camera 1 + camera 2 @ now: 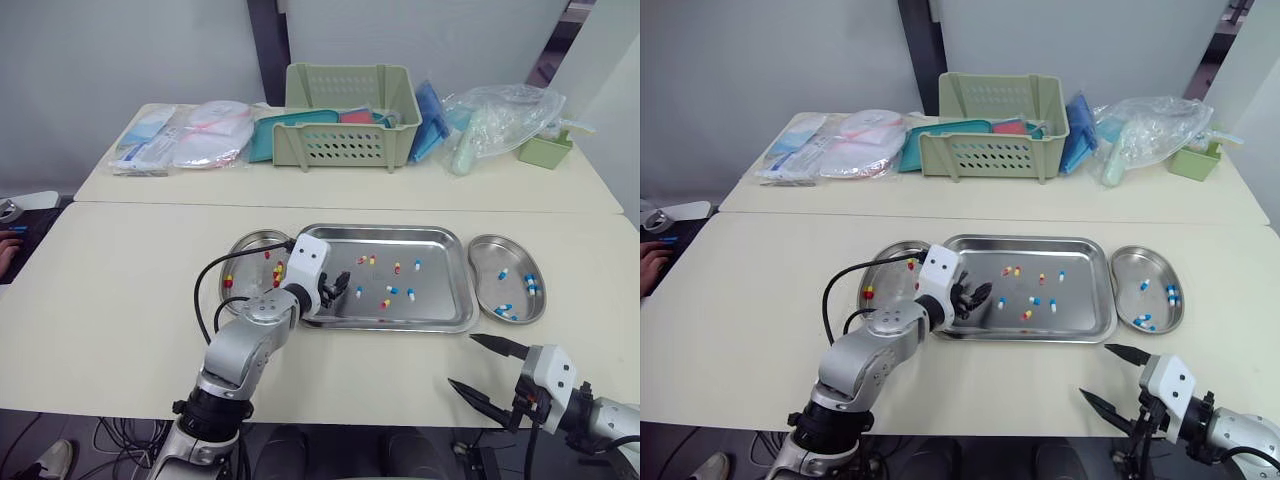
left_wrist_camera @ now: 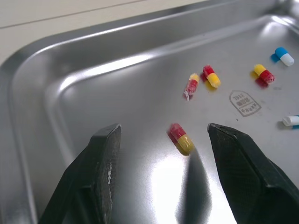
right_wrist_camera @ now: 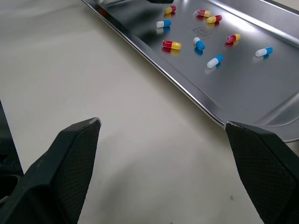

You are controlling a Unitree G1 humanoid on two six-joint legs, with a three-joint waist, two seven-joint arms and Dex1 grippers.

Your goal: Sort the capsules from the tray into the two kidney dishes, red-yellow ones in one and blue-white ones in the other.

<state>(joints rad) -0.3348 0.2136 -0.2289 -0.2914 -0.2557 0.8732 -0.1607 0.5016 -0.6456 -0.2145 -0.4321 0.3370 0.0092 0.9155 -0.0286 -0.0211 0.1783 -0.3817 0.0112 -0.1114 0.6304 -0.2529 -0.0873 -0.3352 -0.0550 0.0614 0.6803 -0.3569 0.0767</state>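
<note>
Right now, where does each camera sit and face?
Left eye view: head, looking down; left gripper over the tray, right gripper by the table's near edge.
Right eye view: same scene, slightly offset.
Left wrist view: along open fingers flanking a red-yellow capsule.
Right wrist view: along open fingers, across table to tray.
All four share the tray.

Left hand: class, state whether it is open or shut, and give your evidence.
Open. On the left hand, the fingers stand well apart over the tray, a red-yellow capsule lying untouched between them.
</note>
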